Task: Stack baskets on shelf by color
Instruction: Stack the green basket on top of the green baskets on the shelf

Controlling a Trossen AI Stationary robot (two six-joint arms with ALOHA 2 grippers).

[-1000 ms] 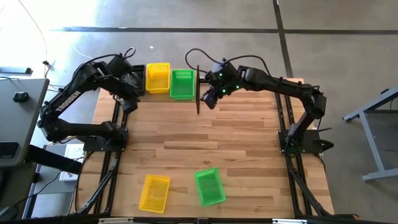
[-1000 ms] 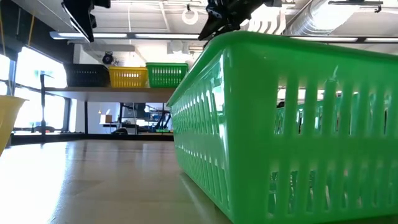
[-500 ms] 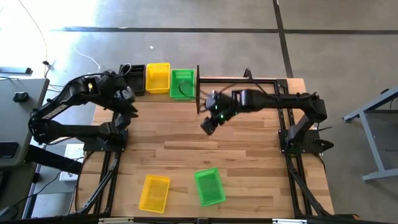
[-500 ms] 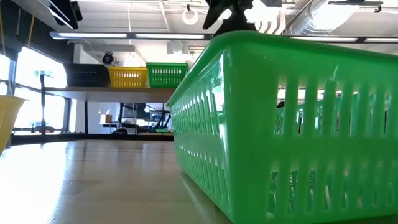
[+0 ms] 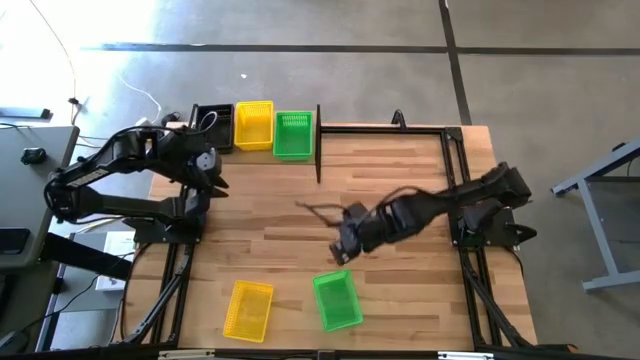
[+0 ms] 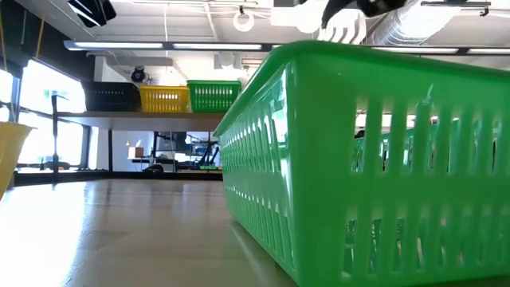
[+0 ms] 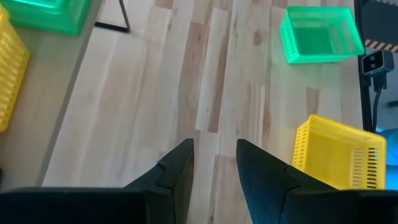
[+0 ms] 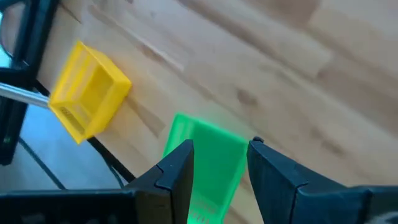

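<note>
On the shelf [image 6: 151, 117] at the table's far left stand a black basket [image 5: 212, 127], a yellow basket [image 5: 254, 126] and a green basket [image 5: 293, 135], side by side. A loose yellow basket [image 5: 248, 308] and a loose green basket [image 5: 337, 300] rest on their bottoms near the table's near edge. My right gripper [image 5: 345, 245] hangs open above the table, just on the far side of the loose green basket [image 8: 208, 165], with nothing between its fingers. My left gripper [image 5: 216, 182] is open and empty over the table's left part [image 7: 214, 168].
The shelf's black end upright [image 5: 318, 145] stands right of the shelved green basket. A black frame rail [image 5: 380, 129] runs along the far edge. In the low view the loose green basket [image 6: 374, 159] fills the foreground. Bare wood lies between the shelf and the loose baskets.
My right gripper has swung from beside the shelved green basket toward the table's near edge, rolling as it went, and now hangs by the loose green basket. My left gripper has drawn back from the shelf toward the table's left and near side. No basket has moved.
</note>
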